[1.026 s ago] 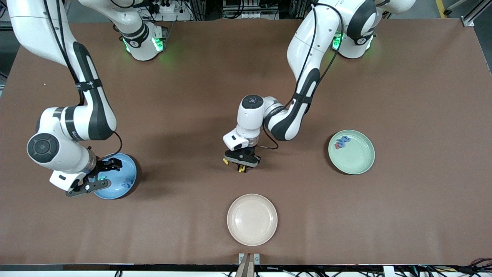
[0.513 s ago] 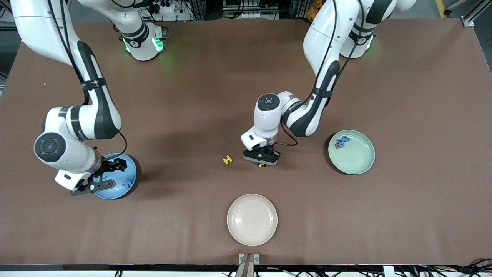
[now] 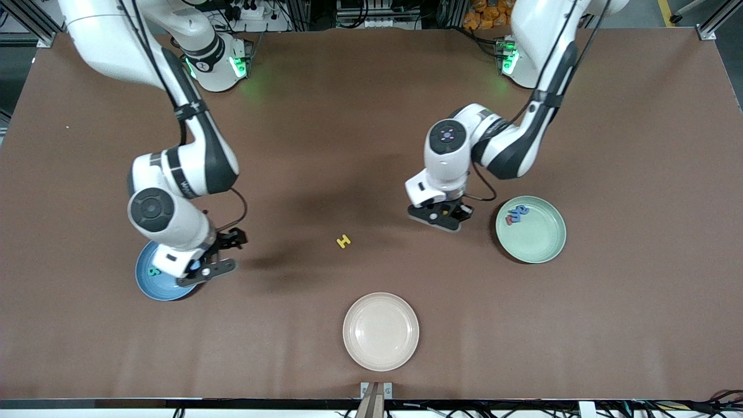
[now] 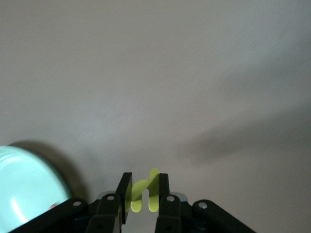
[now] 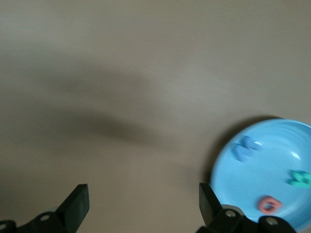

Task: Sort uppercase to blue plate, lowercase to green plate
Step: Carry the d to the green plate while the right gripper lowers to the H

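Left gripper is clamped on the yellow lowercase letter, up in the air over bare table beside the green plate, which holds blue and red lowercase letters. Right gripper hangs with jaws spread wide and empty, over the table at the edge of the blue plate, where the blue W, green R and red Q lie. Yellow H lies on the table between the plates, farther from the front camera than the beige plate.

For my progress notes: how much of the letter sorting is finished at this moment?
Done: three capitals lie in the blue plate; small letters lie in the green plate. In hand: the left claw, over the table beside the green plate, grips a yellow lowercase letter. Left: the yellow H, on the table. The right claw is open.
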Controlling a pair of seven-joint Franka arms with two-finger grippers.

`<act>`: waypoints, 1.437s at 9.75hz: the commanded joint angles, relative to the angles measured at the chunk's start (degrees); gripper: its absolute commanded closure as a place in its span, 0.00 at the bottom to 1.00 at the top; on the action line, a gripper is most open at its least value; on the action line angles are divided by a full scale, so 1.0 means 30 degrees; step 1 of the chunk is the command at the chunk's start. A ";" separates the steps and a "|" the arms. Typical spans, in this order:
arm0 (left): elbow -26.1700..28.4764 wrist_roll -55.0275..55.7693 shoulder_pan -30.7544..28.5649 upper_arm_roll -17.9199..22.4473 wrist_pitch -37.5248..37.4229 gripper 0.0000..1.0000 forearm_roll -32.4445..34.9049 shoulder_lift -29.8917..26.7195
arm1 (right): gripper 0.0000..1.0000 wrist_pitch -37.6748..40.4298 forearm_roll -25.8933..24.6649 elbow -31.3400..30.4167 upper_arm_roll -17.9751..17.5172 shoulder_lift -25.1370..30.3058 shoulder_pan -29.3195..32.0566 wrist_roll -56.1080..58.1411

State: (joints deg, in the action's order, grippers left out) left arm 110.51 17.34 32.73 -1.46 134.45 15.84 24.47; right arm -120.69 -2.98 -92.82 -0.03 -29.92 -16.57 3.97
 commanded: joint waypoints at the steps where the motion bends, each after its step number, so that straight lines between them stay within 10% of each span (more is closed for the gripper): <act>1: 0.2884 -0.2576 -0.2286 -0.0393 0.0327 0.99 0.0403 -0.1941 | 0.00 0.0209 0.0555 0.1052 -0.1274 -0.0628 -0.0248 0.0961; 9: 0.6055 -1.0439 -0.7893 -0.0451 0.7037 0.93 0.0171 -0.1742 | 0.00 -0.2597 0.0555 0.2755 -0.1661 -0.4408 -0.4436 -0.1848; 10: 0.6055 -1.0090 -0.7863 -0.0742 0.7066 0.11 0.0111 -0.1742 | 0.00 -0.3242 0.0555 0.2784 -0.1661 -0.4818 -0.4700 -0.1878; 14: 0.6055 -0.9268 -0.7891 -0.0920 0.7009 0.00 -0.0646 -0.2296 | 0.00 -0.4449 0.2313 0.3691 -0.1078 -0.6313 -0.5551 -0.2025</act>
State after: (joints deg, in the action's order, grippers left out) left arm 128.01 -11.21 9.56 -4.08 155.19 15.44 19.60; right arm -134.28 2.60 -84.93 -4.73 -46.49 -32.28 -1.77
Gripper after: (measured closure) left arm 0.181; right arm 0.000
